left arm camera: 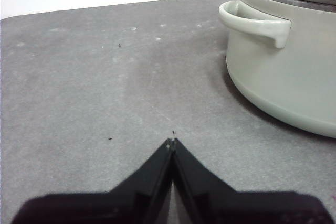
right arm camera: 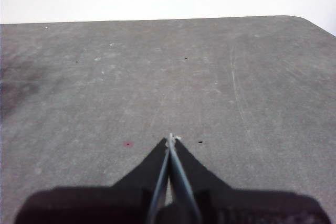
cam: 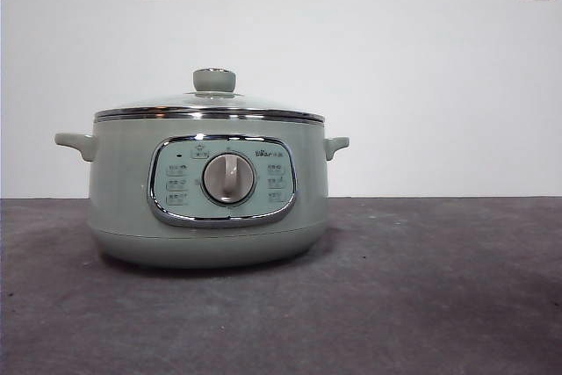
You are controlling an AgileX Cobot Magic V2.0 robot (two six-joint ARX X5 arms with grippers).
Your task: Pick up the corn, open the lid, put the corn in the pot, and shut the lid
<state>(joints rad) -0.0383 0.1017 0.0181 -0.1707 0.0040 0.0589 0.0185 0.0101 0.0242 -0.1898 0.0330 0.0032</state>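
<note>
Sage-green pot [cam: 123,199] stands upright, lid [cam: 211,104] on, dial facing front; both pincers closed, empty

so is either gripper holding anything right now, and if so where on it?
Nothing held. The left gripper and the right gripper are both shut on nothing above the table. No corn visible; the lid sits on the pot.

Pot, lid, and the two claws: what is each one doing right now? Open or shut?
Pot: upright on the table, covered.
Lid: shut on the pot, sitting level.
Left claw: shut, holding nothing, beside the pot.
Right claw: shut, holding nothing, over bare table.
Corn: not in view.
</note>
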